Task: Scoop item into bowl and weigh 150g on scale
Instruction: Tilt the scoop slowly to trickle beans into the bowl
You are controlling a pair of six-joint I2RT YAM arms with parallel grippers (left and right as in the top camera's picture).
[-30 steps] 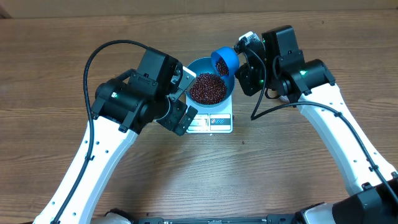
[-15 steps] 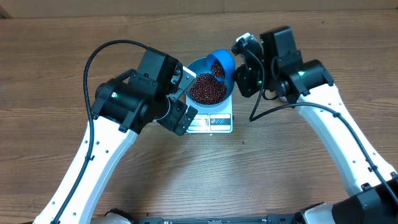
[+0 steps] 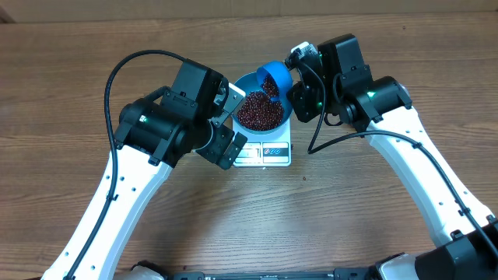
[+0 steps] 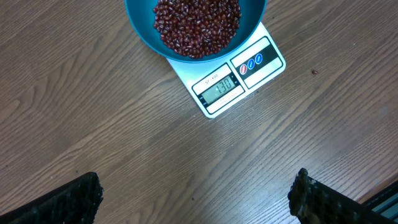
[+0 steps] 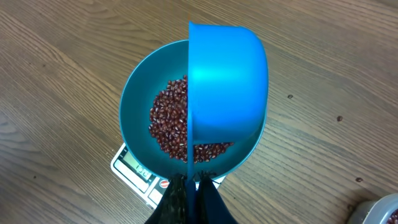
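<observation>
The blue bowl [image 3: 246, 80] stands on the white scale [image 3: 264, 153] and holds a heap of dark red-brown beans [image 3: 259, 111]. In the left wrist view the scale's [image 4: 249, 74] display reads 130. My right gripper [image 5: 192, 180] is shut on the thin handle of a small blue scoop [image 5: 227, 87], which is tipped on its side over the bowl's [image 5: 137, 118] right half. Beans [image 5: 168, 121] show to its left and under it. My left gripper [image 4: 196, 186] hovers wide open over bare wood beside the scale, holding nothing.
The table is brown wood. A pale rounded object [image 5: 379, 211] pokes in at the bottom right corner of the right wrist view. Both white arms flank the scale, with the left arm's [image 3: 167, 124] black wrist close to the bowl's left side.
The right gripper has shifted left and turned the scoop further over the bowl, tipping its mouth toward the beans. The left arm has not moved.
</observation>
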